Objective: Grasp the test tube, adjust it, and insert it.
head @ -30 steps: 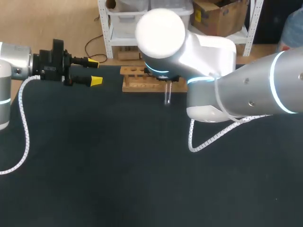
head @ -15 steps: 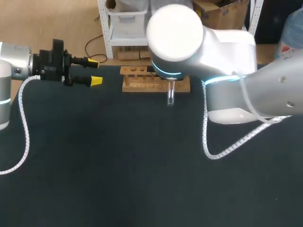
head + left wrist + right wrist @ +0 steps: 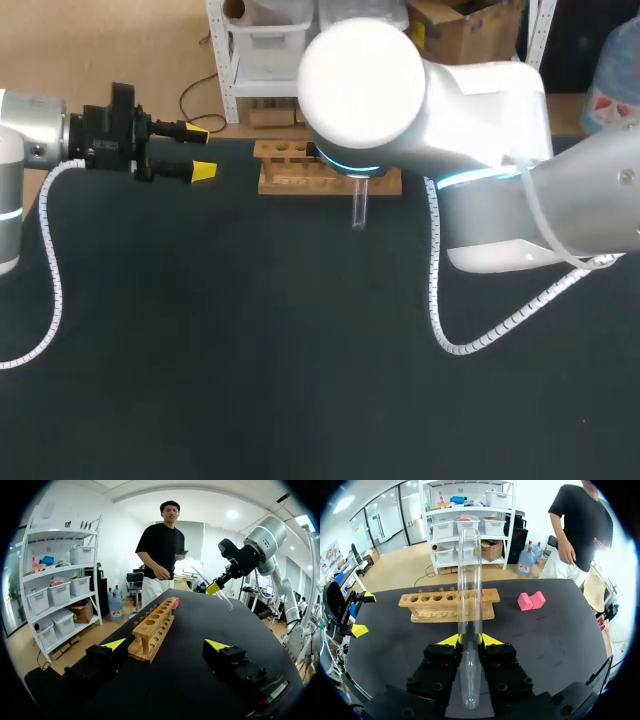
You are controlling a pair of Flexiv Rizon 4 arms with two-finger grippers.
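A clear glass test tube (image 3: 470, 580) stands upright between the yellow-tipped fingers of my right gripper (image 3: 470, 640), which is shut on it. In the head view the test tube (image 3: 359, 207) hangs below my right arm's wrist, just in front of the wooden rack (image 3: 290, 170); the wrist hides the gripper itself. The rack (image 3: 447, 605) has a row of holes and lies ahead of the tube. My left gripper (image 3: 198, 150) stands open at the table's far left, with nothing between its fingers. In the left wrist view it (image 3: 166, 645) faces the rack (image 3: 152, 630), and the tilted tube (image 3: 225, 601) shows beyond.
A pink block (image 3: 531, 600) lies on the dark table (image 3: 250, 350) beyond the rack's right end, also visible as the pink block (image 3: 174, 603) past the rack. My right arm's large elbow covers the rack's right part in the head view. White cables hang from both arms.
My right arm has swung a little to the right, and the tube it holds has shifted slightly right and nearer, in front of the rack. The left arm has not moved.
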